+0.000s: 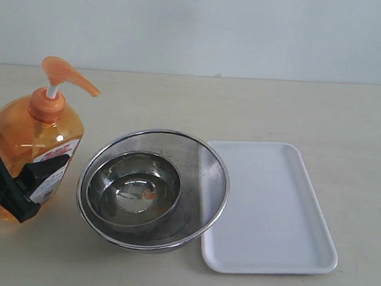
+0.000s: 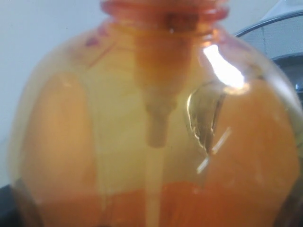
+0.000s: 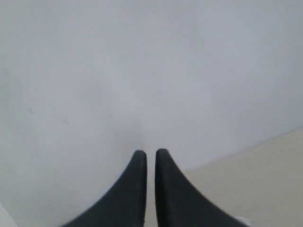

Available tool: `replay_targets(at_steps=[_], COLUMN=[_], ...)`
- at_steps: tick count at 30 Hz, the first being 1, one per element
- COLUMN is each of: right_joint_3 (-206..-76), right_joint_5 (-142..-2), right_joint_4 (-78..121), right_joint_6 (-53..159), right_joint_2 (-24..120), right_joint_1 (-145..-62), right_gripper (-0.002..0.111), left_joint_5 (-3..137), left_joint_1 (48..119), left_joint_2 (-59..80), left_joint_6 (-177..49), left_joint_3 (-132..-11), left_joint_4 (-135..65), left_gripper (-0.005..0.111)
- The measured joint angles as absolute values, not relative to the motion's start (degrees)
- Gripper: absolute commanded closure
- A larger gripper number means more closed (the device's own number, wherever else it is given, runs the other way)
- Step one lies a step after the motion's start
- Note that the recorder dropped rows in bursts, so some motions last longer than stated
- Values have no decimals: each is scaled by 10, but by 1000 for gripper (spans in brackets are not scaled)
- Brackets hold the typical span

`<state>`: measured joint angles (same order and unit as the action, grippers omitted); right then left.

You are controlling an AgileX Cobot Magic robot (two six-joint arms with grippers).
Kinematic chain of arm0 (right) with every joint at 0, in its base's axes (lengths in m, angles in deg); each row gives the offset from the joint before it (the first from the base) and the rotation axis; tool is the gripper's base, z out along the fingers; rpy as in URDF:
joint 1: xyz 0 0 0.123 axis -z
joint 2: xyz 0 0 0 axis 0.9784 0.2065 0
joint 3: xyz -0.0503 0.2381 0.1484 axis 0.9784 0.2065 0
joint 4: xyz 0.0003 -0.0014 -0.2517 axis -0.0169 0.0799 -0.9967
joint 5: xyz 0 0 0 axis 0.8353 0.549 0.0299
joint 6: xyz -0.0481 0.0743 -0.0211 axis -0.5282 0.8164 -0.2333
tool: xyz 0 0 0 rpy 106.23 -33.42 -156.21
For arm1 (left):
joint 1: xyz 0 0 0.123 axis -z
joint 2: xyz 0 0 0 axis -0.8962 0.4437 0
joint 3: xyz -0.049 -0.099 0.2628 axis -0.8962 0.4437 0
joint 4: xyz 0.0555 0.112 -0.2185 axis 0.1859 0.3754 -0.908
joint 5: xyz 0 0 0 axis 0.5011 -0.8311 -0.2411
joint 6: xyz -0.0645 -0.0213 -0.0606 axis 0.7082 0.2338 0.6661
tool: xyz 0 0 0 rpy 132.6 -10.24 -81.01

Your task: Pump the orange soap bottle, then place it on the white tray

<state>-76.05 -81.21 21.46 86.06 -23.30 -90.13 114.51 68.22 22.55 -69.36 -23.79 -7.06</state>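
The orange soap bottle point(image 1: 37, 132) stands upright at the left of the table, its pump head point(image 1: 67, 75) raised and its spout pointing right. My left gripper point(image 1: 39, 175) holds the bottle's lower body; one black finger crosses the label and the other is hidden behind the bottle. In the left wrist view the translucent bottle point(image 2: 156, 118) fills the frame, with the dip tube showing inside. The white tray point(image 1: 271, 207) lies flat at the right with nothing on it. My right gripper point(image 3: 151, 153) is shut on nothing, facing a pale wall, and is outside the exterior view.
A steel mesh bowl point(image 1: 205, 164) with a smaller steel bowl point(image 1: 132, 188) inside it sits between the bottle and the tray, its rim overlapping the tray's left edge. The mesh rim point(image 2: 284, 33) also shows beside the bottle.
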Motion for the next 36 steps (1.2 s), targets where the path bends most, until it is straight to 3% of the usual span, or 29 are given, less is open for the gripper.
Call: replay_targets(at_steps=[5, 12, 19, 28, 36], right_joint_3=[-770, -814, -905, -1121, -1271], right_joint_5=[-836, -992, -1012, -1153, -1254], right_joint_4=[135, -48, -149, -476, -535], right_joint_6=[981, 1111, 1145, 1332, 1364], right_joint_2=[-233, -149, 59, 412, 617], right_joint_1=[-910, -953, -958, -958, -970], right_gripper=[106, 106, 106, 106, 106], left_joint_5=[1146, 1146, 1147, 1147, 1147], left_joint_1=[682, 682, 682, 682, 682], left_joint_2=[225, 225, 225, 225, 225], left_joint_6=[-691, -691, -691, -691, -691], left_joint_3=[-238, -238, -238, -238, -238], left_joint_4=[-71, -71, -71, -67, -66], left_gripper=[102, 102, 102, 102, 102])
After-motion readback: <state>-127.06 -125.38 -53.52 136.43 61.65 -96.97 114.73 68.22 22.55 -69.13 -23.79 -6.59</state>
